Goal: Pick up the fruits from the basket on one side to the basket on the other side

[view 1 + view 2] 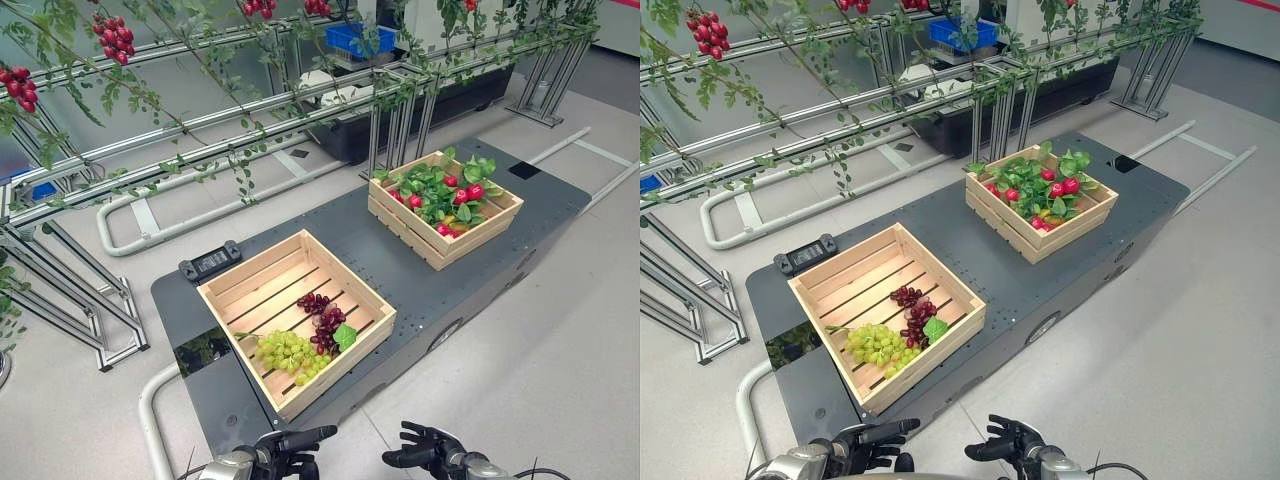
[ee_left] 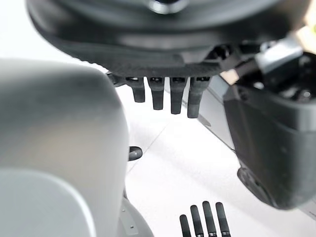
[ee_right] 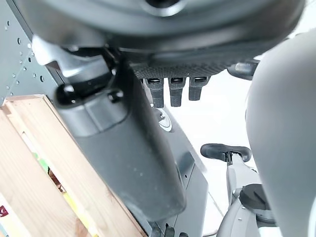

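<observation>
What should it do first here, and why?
Probably reach the left robot hand forward to the green grapes in the near crate. Both hands hang empty at the platform's near edge; the right robot hand could instead start at the far crate.

Head stereo downward; wrist cameras close-up.

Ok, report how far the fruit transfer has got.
Barely started, by the look of it. The near crate holds green grapes and purple grapes; the far crate holds red fruits among leaves. Which fruits were moved, if any, I cannot tell. Both hands, left and right, hang empty in front of the platform, so the picking remains.
</observation>
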Available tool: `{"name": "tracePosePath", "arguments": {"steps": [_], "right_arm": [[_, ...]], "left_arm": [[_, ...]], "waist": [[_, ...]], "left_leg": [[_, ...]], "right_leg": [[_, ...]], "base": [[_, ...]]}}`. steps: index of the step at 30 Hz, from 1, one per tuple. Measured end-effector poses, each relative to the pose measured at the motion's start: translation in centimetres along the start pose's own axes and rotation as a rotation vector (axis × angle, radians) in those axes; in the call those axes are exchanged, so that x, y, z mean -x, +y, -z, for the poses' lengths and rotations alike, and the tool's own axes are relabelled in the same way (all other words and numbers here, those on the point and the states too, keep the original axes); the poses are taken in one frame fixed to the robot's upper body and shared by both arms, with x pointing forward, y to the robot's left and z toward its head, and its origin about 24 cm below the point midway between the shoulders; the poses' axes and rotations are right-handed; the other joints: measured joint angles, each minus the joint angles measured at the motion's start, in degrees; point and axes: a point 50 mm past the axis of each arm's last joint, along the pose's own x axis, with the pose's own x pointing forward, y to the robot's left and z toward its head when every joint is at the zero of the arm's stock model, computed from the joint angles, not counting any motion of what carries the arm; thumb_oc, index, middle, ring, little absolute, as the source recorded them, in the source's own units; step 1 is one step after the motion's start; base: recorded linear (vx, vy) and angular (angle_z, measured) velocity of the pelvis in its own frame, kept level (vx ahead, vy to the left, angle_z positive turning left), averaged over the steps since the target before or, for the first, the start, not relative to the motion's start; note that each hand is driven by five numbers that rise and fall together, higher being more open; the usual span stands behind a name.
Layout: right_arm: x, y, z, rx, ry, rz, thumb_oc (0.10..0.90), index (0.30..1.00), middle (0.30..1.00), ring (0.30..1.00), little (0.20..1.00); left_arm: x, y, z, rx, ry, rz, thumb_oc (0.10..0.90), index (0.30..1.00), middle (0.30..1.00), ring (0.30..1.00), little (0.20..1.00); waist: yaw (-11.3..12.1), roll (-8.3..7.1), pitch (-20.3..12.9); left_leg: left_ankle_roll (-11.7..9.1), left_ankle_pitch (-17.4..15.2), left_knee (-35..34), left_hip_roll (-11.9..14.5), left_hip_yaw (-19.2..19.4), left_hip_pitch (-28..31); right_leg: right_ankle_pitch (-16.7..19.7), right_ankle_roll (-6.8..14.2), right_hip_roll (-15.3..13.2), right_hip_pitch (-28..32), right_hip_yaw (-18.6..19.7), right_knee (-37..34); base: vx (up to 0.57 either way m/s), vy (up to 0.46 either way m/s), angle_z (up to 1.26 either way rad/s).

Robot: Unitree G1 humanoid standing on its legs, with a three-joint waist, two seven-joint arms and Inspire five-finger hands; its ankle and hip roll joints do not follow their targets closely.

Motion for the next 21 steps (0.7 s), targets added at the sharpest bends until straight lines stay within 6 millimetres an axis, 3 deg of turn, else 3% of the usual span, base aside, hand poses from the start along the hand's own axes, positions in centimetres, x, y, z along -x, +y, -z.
{"name": "tracePosePath", "arguments": {"steps": [10,21], "right_arm": [[0.0,0.0,0.0,-0.001,-0.001,0.0,0.8,0.9,0.9,0.9,0.9],[0.0,0.0,0.0,-0.001,-0.001,0.001,0.8,0.9,0.9,0.9,0.9]], "left_arm": [[0.0,-0.2,-0.1,0.007,-0.004,0.042,0.8,0.9,0.9,0.9,0.9],[0.4,-2.7,-2.8,0.107,-0.089,0.345,0.8,0.9,0.9,0.9,0.9]], "waist": [[0.0,-0.24,-0.1],[-0.1,-0.39,-0.2]], "left_leg": [[0.0,0.0,0.0,0.1,0.0,0.0],[-0.1,0.0,0.0,0.3,0.1,1.0]], "right_leg": [[0.1,0.1,0.2,0.0,-0.1,0.0],[0.0,0.0,0.2,0.9,0.1,0.0]], "base": [[0.0,0.0,0.0],[0.01,0.0,0.0]]}}
